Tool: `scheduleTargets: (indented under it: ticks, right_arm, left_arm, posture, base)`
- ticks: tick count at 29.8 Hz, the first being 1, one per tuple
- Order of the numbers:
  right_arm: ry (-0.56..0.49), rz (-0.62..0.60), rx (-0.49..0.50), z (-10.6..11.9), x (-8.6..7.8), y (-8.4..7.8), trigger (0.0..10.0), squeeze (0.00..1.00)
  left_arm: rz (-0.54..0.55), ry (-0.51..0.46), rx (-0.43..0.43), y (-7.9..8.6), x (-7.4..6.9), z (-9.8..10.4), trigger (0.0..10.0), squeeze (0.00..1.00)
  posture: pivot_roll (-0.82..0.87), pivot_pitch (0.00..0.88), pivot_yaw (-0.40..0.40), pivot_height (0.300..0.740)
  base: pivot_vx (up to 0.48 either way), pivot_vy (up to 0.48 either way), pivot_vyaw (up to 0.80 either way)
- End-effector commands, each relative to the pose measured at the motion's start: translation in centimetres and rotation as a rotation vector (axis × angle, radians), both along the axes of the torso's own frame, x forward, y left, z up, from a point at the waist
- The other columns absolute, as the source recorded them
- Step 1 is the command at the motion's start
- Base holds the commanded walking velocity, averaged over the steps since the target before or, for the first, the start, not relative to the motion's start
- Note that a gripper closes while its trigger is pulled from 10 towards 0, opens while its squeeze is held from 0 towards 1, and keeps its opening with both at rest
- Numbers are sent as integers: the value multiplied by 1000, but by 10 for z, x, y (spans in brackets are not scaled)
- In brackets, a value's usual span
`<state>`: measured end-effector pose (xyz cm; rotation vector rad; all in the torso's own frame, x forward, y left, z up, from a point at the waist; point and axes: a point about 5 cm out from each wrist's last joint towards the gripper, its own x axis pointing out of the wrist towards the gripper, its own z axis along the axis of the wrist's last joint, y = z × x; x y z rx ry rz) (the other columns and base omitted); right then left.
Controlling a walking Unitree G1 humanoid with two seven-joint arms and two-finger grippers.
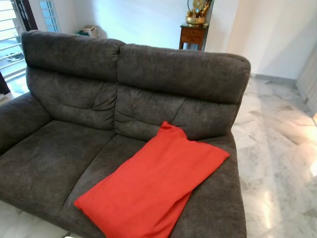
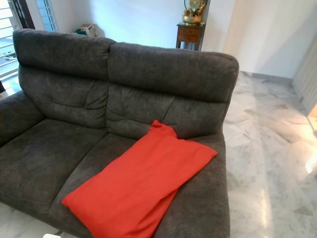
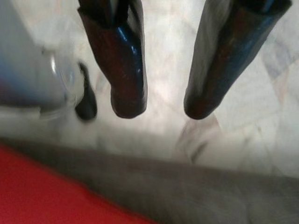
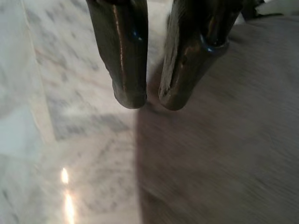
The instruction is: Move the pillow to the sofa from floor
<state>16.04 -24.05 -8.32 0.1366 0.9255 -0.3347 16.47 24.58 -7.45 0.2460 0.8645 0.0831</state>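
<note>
The red pillow already lies on the dark grey two-seater sofa, so from where things stand the carrying looks done and the step in hand is the letting-go and backing off. It rests flat on the right-hand seat cushion, set on a slant: one corner points to about 1 o'clock and touches the foot of the backrest, the opposite end runs down toward 7 o'clock and reaches the seat's front edge.

The left pincer hangs over the marble floor just in front of the sofa's front edge, its two black fingers standing apart with nothing between them; a strip of the red pillow shows close by. The right pincer hovers at the boundary of sofa fabric and floor, fingers drawn narrow, almost meeting, and empty too.

What remains, I'd judge, is little: keep both arms clear of the cushion, and perhaps nudge the pillow further back so its low end does not overhang the front.

The pillow is a plain red fabric case, soft and rather flat, loosely filled, with faint creases along its length.

At 12 o'clock behind the sofa stands a small wooden side table with a brass ornament.
</note>
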Motion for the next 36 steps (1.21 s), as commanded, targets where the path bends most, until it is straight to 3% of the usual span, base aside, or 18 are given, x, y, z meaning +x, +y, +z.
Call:
scheduleTargets:
  ticks: [1,17,36]
  right_arm:
    - [-10,18,4,2,5,2,10000,0]
    - [8,64,10,1,5,3,10000,0]
    - [23,63,18,-2,-2,4,10000,0]
  left_arm:
    - [17,-9,-4,-2,1,0,10000,0]
    - [19,52,-21,-9,-19,-11,10000,0]
    - [10,46,-25,-12,-19,-12,10000,0]
  posture:
    - [152,28,-10,740]
    - [144,59,-20,740]
    - [145,48,-25,740]
  base:
    - [0,0,0]
    - [0,0,0]
    - [0,0,0]
